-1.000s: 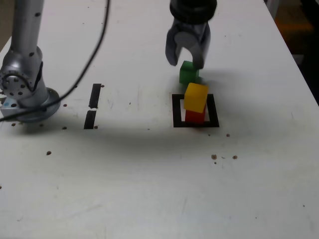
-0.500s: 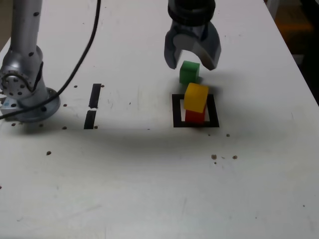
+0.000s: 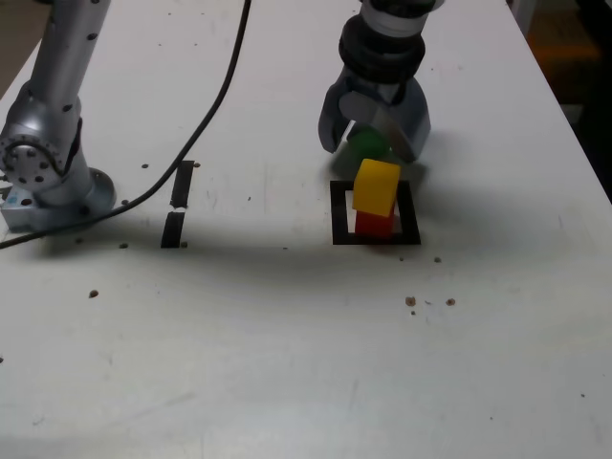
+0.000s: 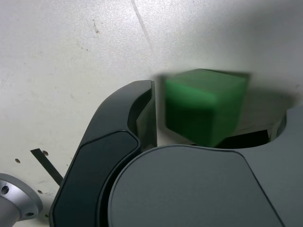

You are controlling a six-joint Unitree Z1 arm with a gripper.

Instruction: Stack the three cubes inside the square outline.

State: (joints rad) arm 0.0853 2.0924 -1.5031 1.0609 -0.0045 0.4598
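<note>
Straddling the green cube, your gripper has its jaws apart, likely to grab it for topping the yellow cube.

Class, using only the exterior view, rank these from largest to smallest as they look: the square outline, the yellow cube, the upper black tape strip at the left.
1. Square outline
2. Yellow cube
3. Upper black tape strip
</note>
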